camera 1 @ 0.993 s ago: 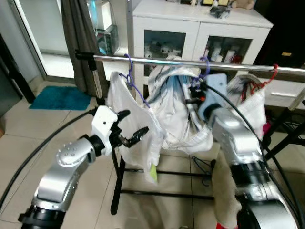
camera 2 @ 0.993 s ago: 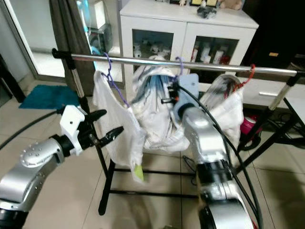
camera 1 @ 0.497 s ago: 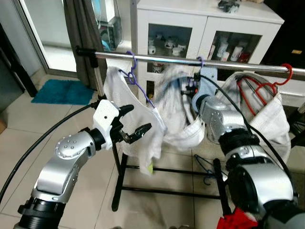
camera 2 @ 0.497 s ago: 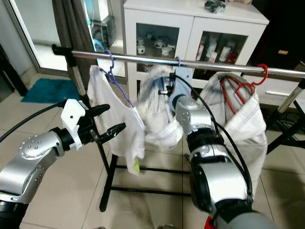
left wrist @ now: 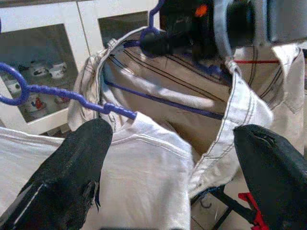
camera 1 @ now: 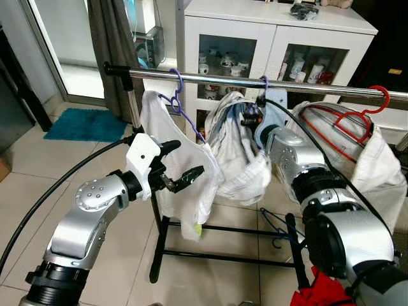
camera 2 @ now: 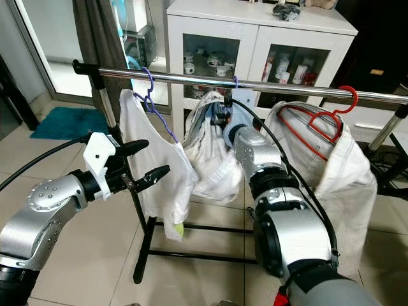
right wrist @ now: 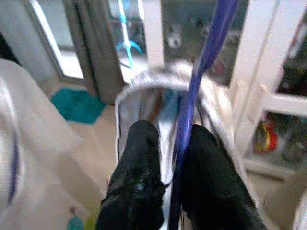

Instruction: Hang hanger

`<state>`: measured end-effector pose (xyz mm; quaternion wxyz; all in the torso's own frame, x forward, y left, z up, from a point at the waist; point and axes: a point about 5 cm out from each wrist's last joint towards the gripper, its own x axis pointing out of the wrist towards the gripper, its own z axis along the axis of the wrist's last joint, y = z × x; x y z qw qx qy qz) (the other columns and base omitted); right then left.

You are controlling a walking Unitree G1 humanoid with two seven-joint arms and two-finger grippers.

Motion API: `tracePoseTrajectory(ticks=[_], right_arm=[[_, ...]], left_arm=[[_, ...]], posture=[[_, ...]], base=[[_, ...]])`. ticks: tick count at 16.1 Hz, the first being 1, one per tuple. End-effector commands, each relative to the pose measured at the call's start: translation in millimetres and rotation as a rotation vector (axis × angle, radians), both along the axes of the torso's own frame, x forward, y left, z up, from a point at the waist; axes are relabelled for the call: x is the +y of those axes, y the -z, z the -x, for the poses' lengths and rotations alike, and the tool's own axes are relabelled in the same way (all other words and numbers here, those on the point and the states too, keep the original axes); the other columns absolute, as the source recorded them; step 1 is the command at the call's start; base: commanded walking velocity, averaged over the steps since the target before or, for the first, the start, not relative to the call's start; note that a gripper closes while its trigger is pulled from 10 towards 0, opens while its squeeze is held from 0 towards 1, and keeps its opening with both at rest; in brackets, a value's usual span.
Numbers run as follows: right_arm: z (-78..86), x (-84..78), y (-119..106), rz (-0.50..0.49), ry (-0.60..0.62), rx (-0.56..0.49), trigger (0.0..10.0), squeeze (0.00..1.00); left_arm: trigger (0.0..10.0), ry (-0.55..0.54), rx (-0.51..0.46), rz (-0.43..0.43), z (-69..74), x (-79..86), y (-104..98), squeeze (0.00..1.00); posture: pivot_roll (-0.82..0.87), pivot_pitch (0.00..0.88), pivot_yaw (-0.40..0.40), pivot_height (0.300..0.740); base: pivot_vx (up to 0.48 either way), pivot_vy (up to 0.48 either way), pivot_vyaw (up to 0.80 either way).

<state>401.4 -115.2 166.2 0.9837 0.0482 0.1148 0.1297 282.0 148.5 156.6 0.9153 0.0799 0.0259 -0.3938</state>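
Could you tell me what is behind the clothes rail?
Behind the clothes rail stands a white cabinet with glass doors showing small crockery. Hanging shirts and the right hand, shut on the purple hanger, cover its lower part.

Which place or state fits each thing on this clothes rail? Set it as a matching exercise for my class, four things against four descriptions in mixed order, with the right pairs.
Things:
1. red hanger
2. middle purple hanger
3. left gripper
4. blue mat

Descriptions:
A. open, in front of the white shirt
B. on the floor, past the rail's left end
C. pinched between the right gripper's fingers
D. hooked on the rail furthest to the right

Pairs: 1-D, 2-C, 3-A, 4-B
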Motion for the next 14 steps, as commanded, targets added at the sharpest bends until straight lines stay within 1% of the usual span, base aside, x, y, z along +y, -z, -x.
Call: tracePoseTrajectory(ticks=[1,2,3,5,6,8,9,10,12,13,14], right_arm=[[-1.2,-2.0,-9,0.0,-0.017,-0.051,10.0,1.0],[2.2,-3.4,-14,0.017,-0.047,-0.082,10.0,1.0],[4.6,-4.8,-16,0.012,-0.054,-0.093,10.0,1.0],[17.8,-9.5,-23,0.001,-0.09,-0.119,10.0,1.0],[24.2,-9.1,-26,-0.025,-0.111,-0.123,10.0,1.0],[36.8,-8.7,-31,-0.026,-0.149,-0.16,10.0,1.0],[42.6,-8.2,-32,-0.041,-0.169,-0.175,10.0,1.0],[48.6,-8.6,-34,-0.048,-0.183,-0.186,10.0,0.86],[56.4,-11.6,-34,-0.046,-0.183,-0.199,10.0,0.75],[61.3,-13.5,-35,-0.074,-0.185,-0.211,10.0,0.75],[67.4,-13.6,-38,-0.178,-0.209,-0.249,10.0,0.54]], left_arm=[[10.0,-0.009,-0.021,-0.006,-2.5,1.0,-4,0.0],[10.0,-0.026,-0.012,-0.02,-2.9,2.8,0,0.0],[10.0,-0.034,-0.008,-0.029,-3.0,3.4,3,0.0],[10.0,-0.046,0.004,-0.033,-2.5,3.5,8,0.0],[10.0,-0.048,0.008,-0.035,-2.3,3.1,9,0.0],[10.0,-0.048,0.014,-0.036,-2.4,1.5,12,0.0],[10.0,-0.051,0.014,-0.036,-3.0,0.9,13,0.0],[10.0,-0.059,0.015,-0.036,-3.9,0.5,13,0.0],[10.0,-0.089,0.012,-0.038,-5.0,1.6,15,0.0],[10.0,-0.114,0.011,-0.035,-5.5,3.1,16,0.0],[10.0,-0.156,0.009,-0.025,-6.5,5.6,16,0.0]], posture=[[-0.05,0.0,-0.025,0.74],[-0.06,0.0,-0.018,0.74],[-0.06,0.0,-0.013,0.74],[-0.07,0.0,0.001,0.74],[-0.07,0.0,0.009,0.74],[-0.08,0.0,0.015,0.74],[-0.08,0.0,0.015,0.74],[-0.08,0.0,0.015,0.74],[-0.08,0.0,0.024,0.74],[-0.08,0.0,0.025,0.74],[-0.08,0.0,0.026,0.74]], base=[[0.0,0.0,0.0],[0.0,0.0,0.0],[0.0,0.0,0.0],[0.0,0.0,0.0],[0.0,0.0,0.0],[0.0,0.0,0.0],[0.0,0.0,0.0],[0.0,0.0,0.0],[0.0,0.0,0.0],[0.0,0.0,0.0],[0.0,0.0,0.0]])
